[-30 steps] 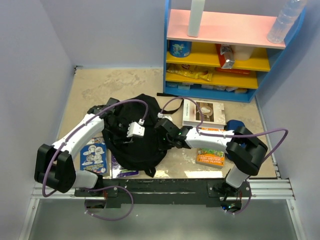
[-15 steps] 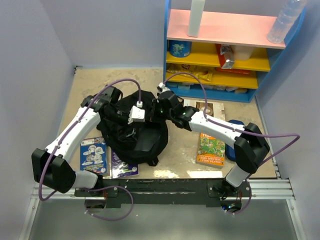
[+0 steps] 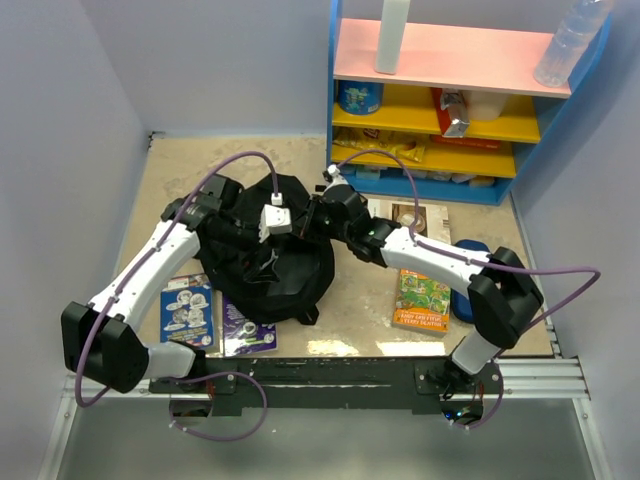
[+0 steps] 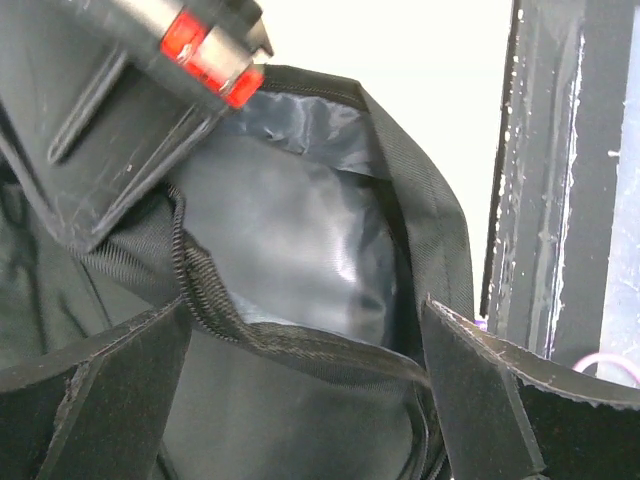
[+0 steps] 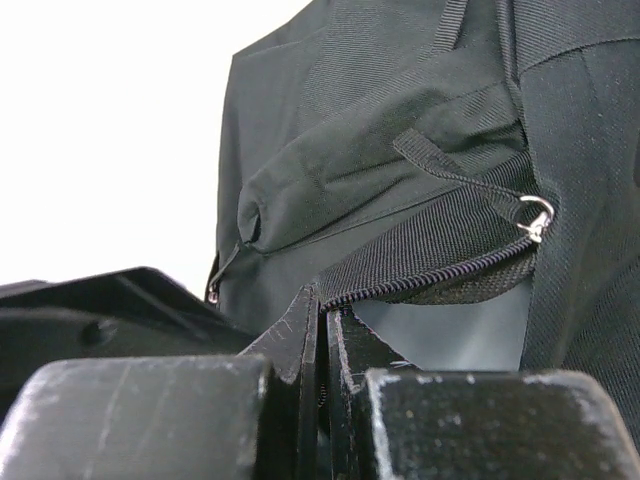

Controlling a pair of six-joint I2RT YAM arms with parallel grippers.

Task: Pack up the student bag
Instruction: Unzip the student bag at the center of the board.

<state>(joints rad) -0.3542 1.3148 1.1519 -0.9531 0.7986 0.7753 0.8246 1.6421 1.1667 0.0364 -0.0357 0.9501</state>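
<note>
Right wrist: R gripper point(image 5: 320, 345) pinching backpack point(image 5: 400, 120) zip edge point(image 5: 425, 280).
L gripper point(image 4: 305, 350): wide, inside backpack.
Tip: lift edge, spread w/ L.

The left arm point(image 3: 150, 270) rises from its base at the near left and slants far and right to a bent elbow. From there its wrist turns down, so the left gripper point(image 4: 310, 340) points downward with its fingers point(image 4: 100, 400) spread wide. The right arm point(image 3: 430, 258) folds at the near right and stretches low toward the far left. The right gripper point(image 5: 320, 325) has its jaws pressed together, pinching the zipper edge of the student bag point(image 5: 400, 150).
</note>
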